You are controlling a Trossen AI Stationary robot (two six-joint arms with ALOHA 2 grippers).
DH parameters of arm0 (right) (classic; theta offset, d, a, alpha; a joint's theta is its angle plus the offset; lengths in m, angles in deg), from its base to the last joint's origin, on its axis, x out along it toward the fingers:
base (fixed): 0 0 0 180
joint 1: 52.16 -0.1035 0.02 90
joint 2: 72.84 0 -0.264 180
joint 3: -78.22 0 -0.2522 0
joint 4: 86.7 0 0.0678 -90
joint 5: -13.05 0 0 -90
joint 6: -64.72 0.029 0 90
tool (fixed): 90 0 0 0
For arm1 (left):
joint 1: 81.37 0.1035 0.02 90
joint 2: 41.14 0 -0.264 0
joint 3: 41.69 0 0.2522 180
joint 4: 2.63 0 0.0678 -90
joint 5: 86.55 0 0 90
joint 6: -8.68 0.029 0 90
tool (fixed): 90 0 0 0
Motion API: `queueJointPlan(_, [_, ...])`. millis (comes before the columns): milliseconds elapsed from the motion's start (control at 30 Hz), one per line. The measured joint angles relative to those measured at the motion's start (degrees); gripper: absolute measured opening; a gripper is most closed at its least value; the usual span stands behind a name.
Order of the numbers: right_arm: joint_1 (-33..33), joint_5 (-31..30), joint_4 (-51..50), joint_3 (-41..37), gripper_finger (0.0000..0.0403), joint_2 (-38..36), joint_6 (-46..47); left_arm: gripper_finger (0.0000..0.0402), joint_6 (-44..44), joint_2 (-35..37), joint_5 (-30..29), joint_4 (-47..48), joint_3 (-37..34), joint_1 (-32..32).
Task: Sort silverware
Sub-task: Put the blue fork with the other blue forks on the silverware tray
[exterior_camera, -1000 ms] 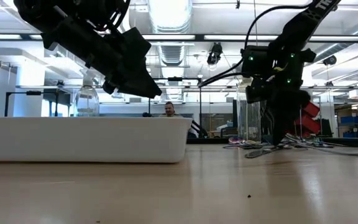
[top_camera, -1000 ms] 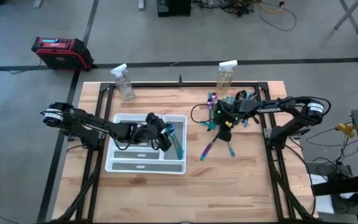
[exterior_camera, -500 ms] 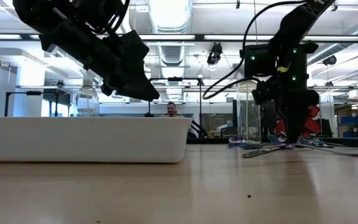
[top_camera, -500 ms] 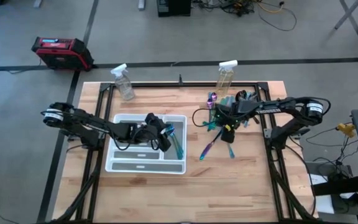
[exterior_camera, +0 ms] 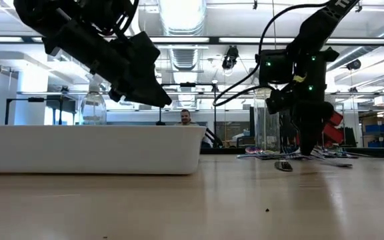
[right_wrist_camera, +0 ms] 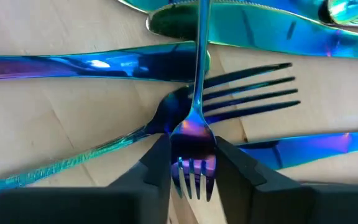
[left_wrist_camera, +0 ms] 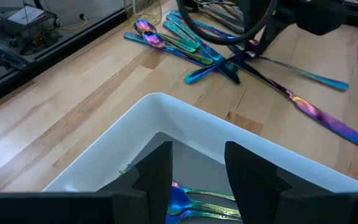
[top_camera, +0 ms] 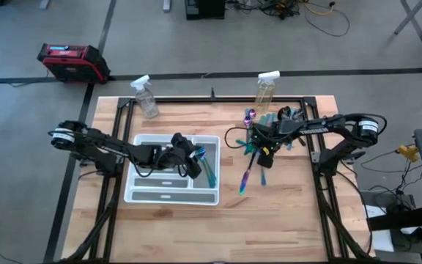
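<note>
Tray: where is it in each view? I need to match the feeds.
High: tray left of centre on the table.
Low: its white wall on the left.
Left wrist: its corner rim, nearer than the silverware pile.
Right wrist: not in it.
Shared landmark: the pile.

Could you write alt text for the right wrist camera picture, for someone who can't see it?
Close-up over a wooden table: the right gripper's two dark fingers pinch the tines of an iridescent blue-purple fork. Beneath it lie another fork and several shiny teal-blue knives, crossing each other.
</note>
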Motion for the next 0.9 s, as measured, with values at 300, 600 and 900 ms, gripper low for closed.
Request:
queueJointPlan(300, [-4.9,-5.5,-2.0,2.1,0.0069,-3.1,-3.3,0.0133,10.0,-1.3,8.3,-11.1,0.0,0.0])
queueJointPlan(600, [-20.6,-30.4,-1.6,5.1,0.0069,-6.3,-12.8,0.0133,13.0,-1.3,12.5,-14.5,0.0,0.0])
queueJointPlan(900, [-32.7,-45.3,7.1,5.1,0.0069,-6.1,-15.0,0.0133,20.2,-1.3,12.5,-14.9,0.0,0.0])
